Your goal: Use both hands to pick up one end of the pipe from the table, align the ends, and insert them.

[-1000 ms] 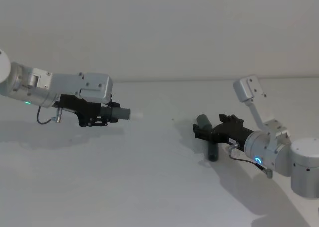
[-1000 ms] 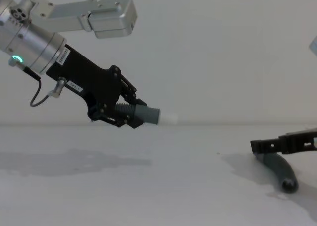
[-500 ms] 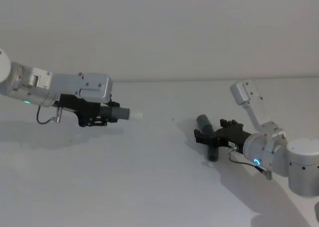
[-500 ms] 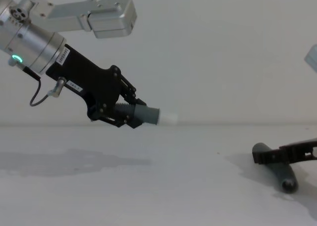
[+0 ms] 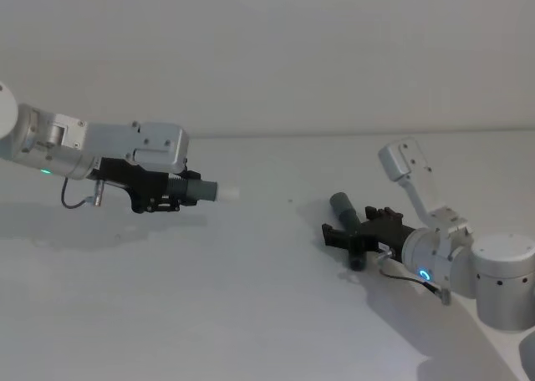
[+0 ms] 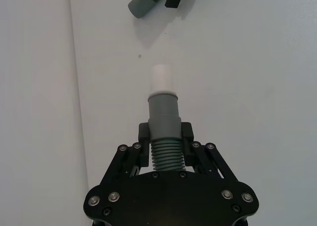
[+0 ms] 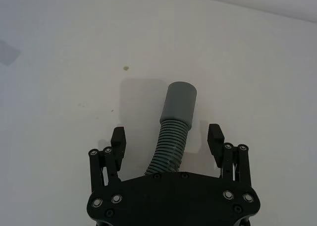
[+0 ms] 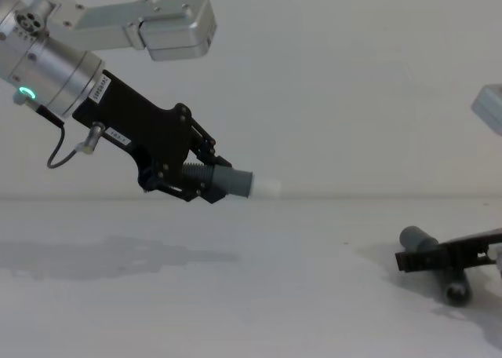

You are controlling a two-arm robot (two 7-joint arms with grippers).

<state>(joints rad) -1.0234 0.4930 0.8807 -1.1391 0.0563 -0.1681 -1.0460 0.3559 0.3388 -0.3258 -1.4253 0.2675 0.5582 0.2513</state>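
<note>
White counter (image 5: pixel 251 331) is carrying one pipe half while the other is hanging in the air.
The left gripper (image 5: pixel 171 196) is hovering above the counter's left side, its jaws pinching the ribbed part of the white-tipped piece (image 5: pixel 197 190), which is pointing toward the right. The right gripper (image 7: pixel 166 134) is sitting low on the right, its jaws spread on either side of the ribs of the second piece (image 5: pixel 345 211), which is lying on the counter. To grasp well, it is probably worth centring the ribs between the jaws and closing behind the smooth collar, leaving the open mouth (image 7: pixel 181 88) free to meet the white tip (image 6: pixel 161 78) squarely. A skewed pinch is likely risking a roll of the curved tube.
</note>
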